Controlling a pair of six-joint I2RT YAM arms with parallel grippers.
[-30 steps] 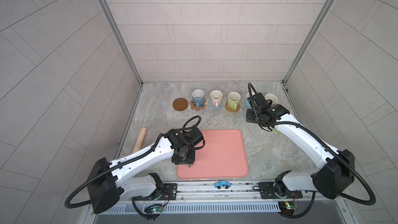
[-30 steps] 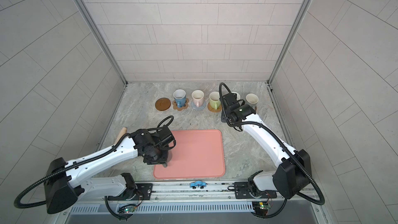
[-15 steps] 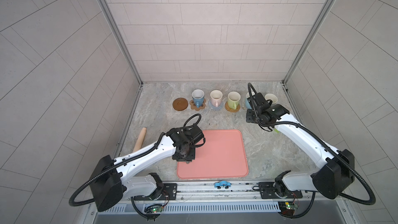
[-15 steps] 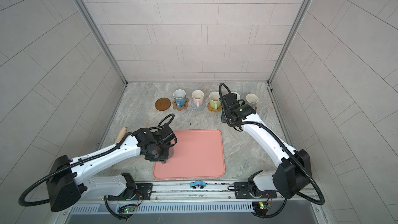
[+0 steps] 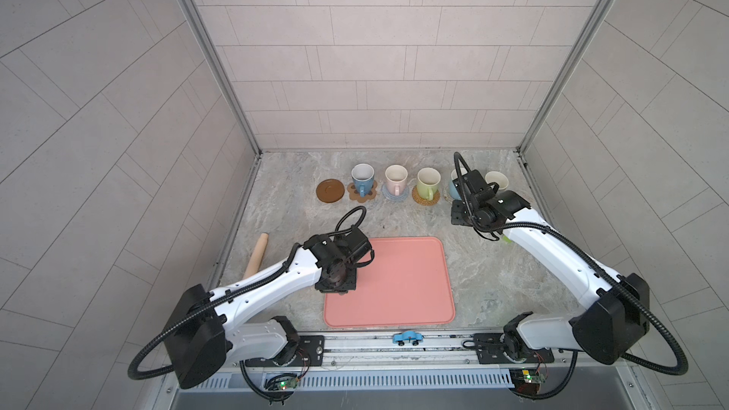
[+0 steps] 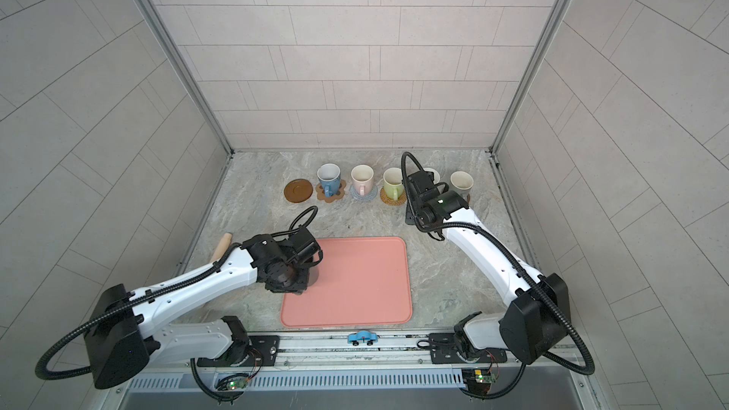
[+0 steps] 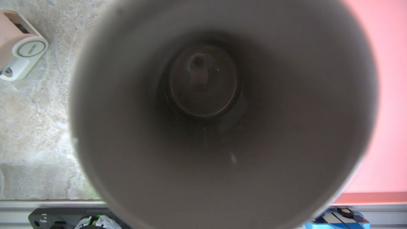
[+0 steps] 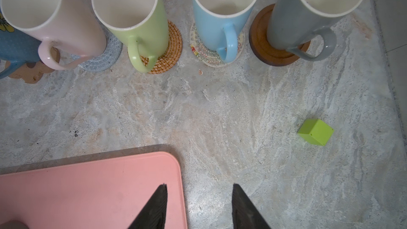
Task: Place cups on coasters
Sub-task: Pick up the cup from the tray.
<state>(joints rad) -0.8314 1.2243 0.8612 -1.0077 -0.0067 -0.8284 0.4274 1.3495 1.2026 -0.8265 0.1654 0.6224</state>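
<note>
- Closest in: a metal rail along the front edge, with a little blue toy car (image 5: 408, 337) parked on it.
- Next, a flat pink tray (image 5: 406, 282), matte with rounded corners, lying on the table top (image 5: 493, 270), which has a grey-beige marble print.
- The dark grey mug (image 7: 202, 106) is held up over the tray's left edge, and the left wrist view looks straight down its dull inside. The left gripper (image 5: 338, 285) sits right on top with its jaws closed on the mug.
- A plain wooden dowel (image 5: 256, 256) lies by the left wall.
- Right side: a small glossy lime cube (image 8: 316, 132), plus the right gripper (image 8: 199, 194) hovering near the tray's far corner, black fingers apart and holding nothing.
- Back row, left to right:
  - a bare wooden disc (image 5: 329, 191)
  - blue mug (image 5: 362, 181) on the tan paw coaster (image 5: 371, 196)
  - pink mug (image 5: 395, 179) on the blue-grey knit round (image 5: 386, 194)
  - green mug (image 5: 427, 187) on the woven rattan round (image 5: 418, 197)
  - light blue mug (image 8: 211, 29) on the cream zigzag-patterned round (image 8: 203, 55)
  - grey mug (image 8: 293, 18) on the second wooden disc (image 8: 258, 38)
- These five mugs are smooth glazed with cream insides, handles facing front.
- Pale tiled panels on three sides, aluminium posts in the back corners.
</note>
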